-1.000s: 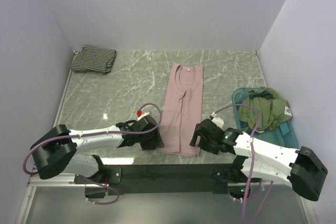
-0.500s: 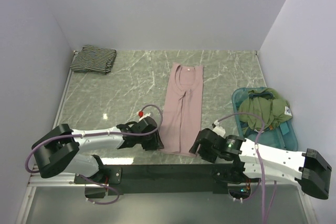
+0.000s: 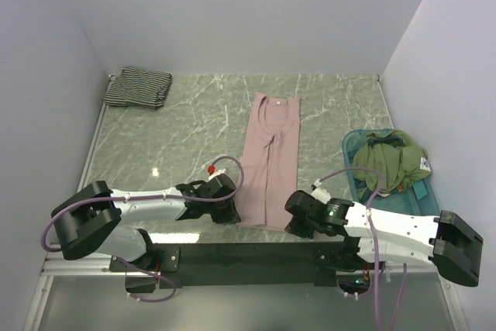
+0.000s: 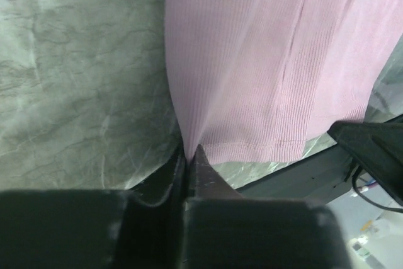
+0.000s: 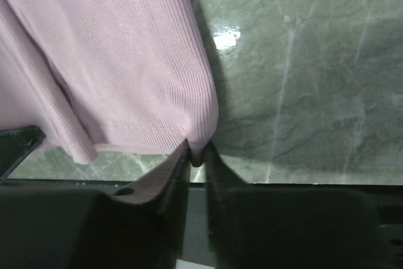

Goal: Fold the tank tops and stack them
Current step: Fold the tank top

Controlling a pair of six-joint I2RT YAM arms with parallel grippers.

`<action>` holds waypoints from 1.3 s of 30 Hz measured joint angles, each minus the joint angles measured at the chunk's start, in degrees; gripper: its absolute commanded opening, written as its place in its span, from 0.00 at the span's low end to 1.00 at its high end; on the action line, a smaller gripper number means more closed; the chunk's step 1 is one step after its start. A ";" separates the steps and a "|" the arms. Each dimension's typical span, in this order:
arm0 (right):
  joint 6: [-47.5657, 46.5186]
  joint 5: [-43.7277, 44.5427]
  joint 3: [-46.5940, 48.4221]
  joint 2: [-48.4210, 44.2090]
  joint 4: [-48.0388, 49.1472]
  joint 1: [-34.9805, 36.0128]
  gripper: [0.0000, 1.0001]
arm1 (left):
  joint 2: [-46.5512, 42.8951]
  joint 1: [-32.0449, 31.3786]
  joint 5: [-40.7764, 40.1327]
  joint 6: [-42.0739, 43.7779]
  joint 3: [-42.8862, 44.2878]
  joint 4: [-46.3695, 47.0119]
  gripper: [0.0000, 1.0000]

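Nearest, the left gripper (image 4: pixel 189 153) and the right gripper (image 5: pixel 196 154) are each pinched tight on a bottom hem corner of the pink tank top (image 3: pixel 270 164), which lies flat, neck away from the arms. Bare table (image 3: pixel 170 141) spreads left of it; right of it a teal tray (image 3: pixel 425 205) sits mostly hidden under green cloth (image 3: pixel 391 160). Beyond, far left of its neck, the striped tank top (image 3: pixel 138 87) lies folded.

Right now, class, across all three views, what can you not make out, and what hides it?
Top view: whatever lies under the green garment in the teal tray, covered by it.
Top view: the striped tank top's fold layers, too small.
Left wrist view: the pink tank top's neckline, cut off by the top edge.
Right wrist view: how much hem the right pincer holds, hidden inside its grip.
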 measured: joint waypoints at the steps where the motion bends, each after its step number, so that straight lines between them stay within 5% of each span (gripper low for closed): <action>1: 0.07 0.24 0.22 0.55 -0.20 0.09 0.03 | 0.09 -0.15 -0.13 0.28 0.26 -0.20 0.01; 8: -0.61 1.81 2.54 2.05 -3.17 1.42 0.00 | 0.24 -3.34 -2.84 0.70 1.55 -2.38 0.01; 21: 4.87 1.73 6.19 1.27 -14.88 16.11 0.00 | -3.13 -12.13 -1.81 -3.85 0.20 -7.61 0.01; 30: -3.89 6.45 15.19 -0.81 -18.18 0.79 0.00 | 1.90 -1.46 -0.87 3.06 9.86 -14.56 0.01; 39: -19.78 7.87 22.16 9.38 -12.07 -15.87 0.00 | 11.34 9.97 1.84 11.17 24.74 -15.43 0.01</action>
